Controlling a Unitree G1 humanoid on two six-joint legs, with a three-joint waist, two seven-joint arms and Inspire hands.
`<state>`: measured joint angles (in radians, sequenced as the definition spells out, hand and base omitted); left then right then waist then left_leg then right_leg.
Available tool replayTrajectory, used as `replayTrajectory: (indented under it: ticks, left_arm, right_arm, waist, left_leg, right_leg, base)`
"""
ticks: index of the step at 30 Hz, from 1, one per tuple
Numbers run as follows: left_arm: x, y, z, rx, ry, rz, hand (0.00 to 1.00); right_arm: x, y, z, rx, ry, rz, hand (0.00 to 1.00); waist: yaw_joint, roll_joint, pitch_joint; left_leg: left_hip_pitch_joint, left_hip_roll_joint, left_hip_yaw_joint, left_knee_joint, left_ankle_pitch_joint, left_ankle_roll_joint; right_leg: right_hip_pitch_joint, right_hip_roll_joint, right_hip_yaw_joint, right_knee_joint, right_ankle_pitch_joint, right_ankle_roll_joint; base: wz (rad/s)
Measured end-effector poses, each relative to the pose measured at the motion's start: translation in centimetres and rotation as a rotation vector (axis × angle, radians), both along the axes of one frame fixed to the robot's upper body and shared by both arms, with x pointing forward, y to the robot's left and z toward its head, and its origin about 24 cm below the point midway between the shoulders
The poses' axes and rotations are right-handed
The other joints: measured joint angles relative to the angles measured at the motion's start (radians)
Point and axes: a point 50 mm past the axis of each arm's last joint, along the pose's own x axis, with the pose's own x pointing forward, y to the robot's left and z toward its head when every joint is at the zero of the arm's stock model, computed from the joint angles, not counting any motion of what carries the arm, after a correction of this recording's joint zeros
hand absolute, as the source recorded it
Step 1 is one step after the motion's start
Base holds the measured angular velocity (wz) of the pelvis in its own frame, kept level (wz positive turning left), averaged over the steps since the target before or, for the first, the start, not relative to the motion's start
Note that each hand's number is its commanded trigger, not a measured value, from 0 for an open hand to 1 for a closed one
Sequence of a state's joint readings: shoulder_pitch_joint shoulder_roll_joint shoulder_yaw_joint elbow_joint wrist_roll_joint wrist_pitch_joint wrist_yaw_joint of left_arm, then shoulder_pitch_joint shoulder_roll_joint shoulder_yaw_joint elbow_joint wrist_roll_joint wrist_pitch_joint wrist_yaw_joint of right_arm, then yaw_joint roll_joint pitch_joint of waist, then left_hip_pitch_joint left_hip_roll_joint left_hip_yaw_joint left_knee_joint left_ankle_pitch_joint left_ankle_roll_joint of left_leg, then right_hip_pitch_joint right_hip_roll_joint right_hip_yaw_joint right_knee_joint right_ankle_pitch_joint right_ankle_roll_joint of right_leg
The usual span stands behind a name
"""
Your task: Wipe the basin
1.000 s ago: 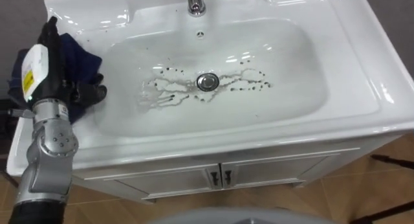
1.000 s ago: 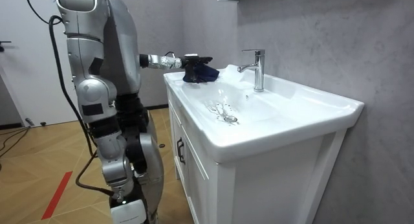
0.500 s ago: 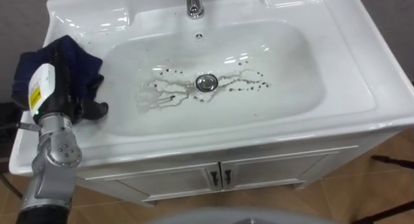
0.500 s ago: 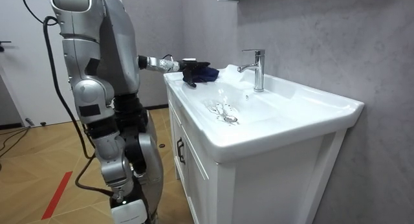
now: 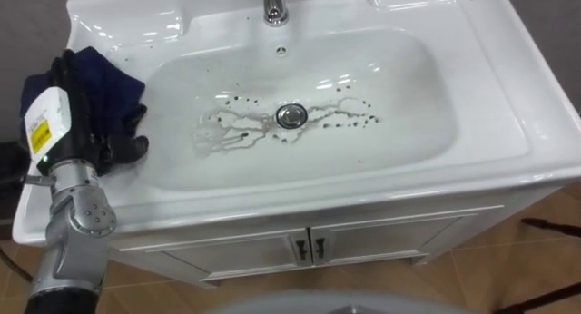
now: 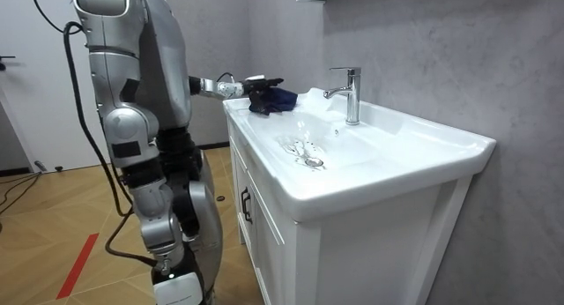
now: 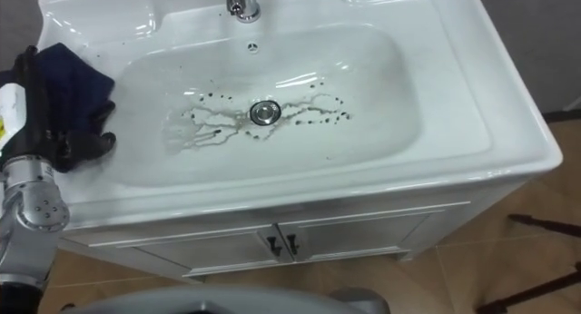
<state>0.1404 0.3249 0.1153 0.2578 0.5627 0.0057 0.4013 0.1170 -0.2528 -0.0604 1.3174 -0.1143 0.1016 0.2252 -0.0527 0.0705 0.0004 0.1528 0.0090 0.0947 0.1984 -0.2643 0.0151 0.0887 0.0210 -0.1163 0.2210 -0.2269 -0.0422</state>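
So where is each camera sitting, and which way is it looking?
Left eye view: on the robot's head, looking down into the basin with its dirty drain; the left hand on the blue cloth shows at the left rim.
Right eye view: just beside it, same look down, same hand and forearm.
Room view: standing off in the room, near the cabinet, looking along the basin toward the tap; the standing robot shows, left arm stretched out.
All three share the basin, cloth and left hand.

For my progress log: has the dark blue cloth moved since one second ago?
No. The dark blue cloth lies on the left rim of the white ceramic basin, as far from the round metal drain as before, under the left hand.
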Motion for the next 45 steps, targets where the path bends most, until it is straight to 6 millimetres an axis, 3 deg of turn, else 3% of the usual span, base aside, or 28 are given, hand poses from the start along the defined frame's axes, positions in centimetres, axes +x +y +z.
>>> replayTrajectory:
  ticks: [9,19,24,27,37,38,39,40,45]
  left_arm:
    - [-0.1,0.3,0.5,0.033,-0.070,0.048,0.00]
    - [-0.3,0.4,0.5,0.034,-0.094,0.072,0.00]
    - [-1.2,0.8,-1.3,-0.010,-0.032,0.103,0.00]
    - [-1.9,0.7,-2.7,-0.049,0.020,0.133,0.00]
    - [-3.2,0.7,-4.2,-0.064,0.063,0.158,0.00]
    - [-3.2,0.8,-4.2,-0.068,0.063,0.165,0.03]
    - [-3.2,0.9,-4.2,-0.071,0.061,0.174,0.77]
    - [-3.2,0.9,-4.3,-0.073,0.060,0.177,1.00]
    - [-2.9,0.7,-4.4,-0.064,0.065,0.174,1.00]
  right_arm:
    - [-0.1,0.0,0.0,-0.005,0.002,-0.001,0.00]
    - [-0.3,0.0,0.0,-0.003,0.017,0.002,0.00]
    - [-0.5,0.1,0.0,0.011,0.028,0.014,0.00]
    - [-0.5,0.2,0.0,0.018,0.029,0.019,0.00]
    - [-0.8,-0.1,0.1,0.007,0.044,-0.002,0.00]
    - [-0.8,-0.1,0.1,0.006,0.041,-0.006,0.00]
    - [-0.7,-0.1,0.1,0.006,0.038,-0.009,0.00]
    - [-0.6,-0.2,0.1,0.005,0.038,-0.011,0.00]
    - [-0.1,-0.2,0.1,0.003,0.040,-0.014,0.00]
  waist:
    - [0.006,-0.007,0.0028]
    - [0.006,-0.016,-0.0014]
    - [0.009,-0.024,-0.0030]
    - [0.010,-0.012,-0.0083]
    - [0.013,-0.012,-0.0123]
    - [0.013,-0.014,-0.0136]
    - [0.014,-0.017,-0.0138]
    - [0.014,-0.018,-0.0144]
    - [0.031,-0.025,-0.0183]
  left_leg:
    - [-0.002,-0.001,-0.002,0.000,0.000,0.000]
    - [0.002,-0.001,-0.004,-0.001,0.000,0.000]
    - [0.020,-0.002,-0.009,-0.002,0.000,0.000]
    - [0.023,-0.003,-0.009,-0.002,0.000,0.000]
    - [0.053,-0.001,-0.006,-0.021,0.002,-0.002]
    - [0.054,-0.001,-0.002,-0.021,0.002,-0.002]
    - [0.056,-0.001,-0.002,-0.021,0.002,-0.002]
    - [0.057,-0.001,-0.002,-0.021,0.003,-0.002]
    - [0.062,-0.002,0.001,-0.031,0.008,-0.002]
  right_leg:
    - [0.000,-0.002,0.000,-0.001,0.000,0.000]
    - [0.007,-0.002,-0.009,-0.004,0.000,0.000]
    - [0.035,-0.002,-0.015,-0.019,0.000,0.000]
    - [0.038,-0.002,-0.021,-0.018,0.000,0.000]
    - [0.052,0.001,0.002,-0.016,-0.002,-0.001]
    - [0.053,0.001,0.003,-0.016,-0.002,-0.001]
    - [0.052,0.001,0.005,-0.015,-0.002,-0.001]
    - [0.052,0.001,0.006,-0.015,-0.002,-0.001]
    - [0.053,0.000,0.006,-0.014,-0.002,-0.001]
  base:
    - [0.00]
    - [0.01]
    - [0.05]
    - [0.00]
    - [-0.04]
    - [-0.04]
    - [-0.03]
    - [-0.04]
    - [-0.01]
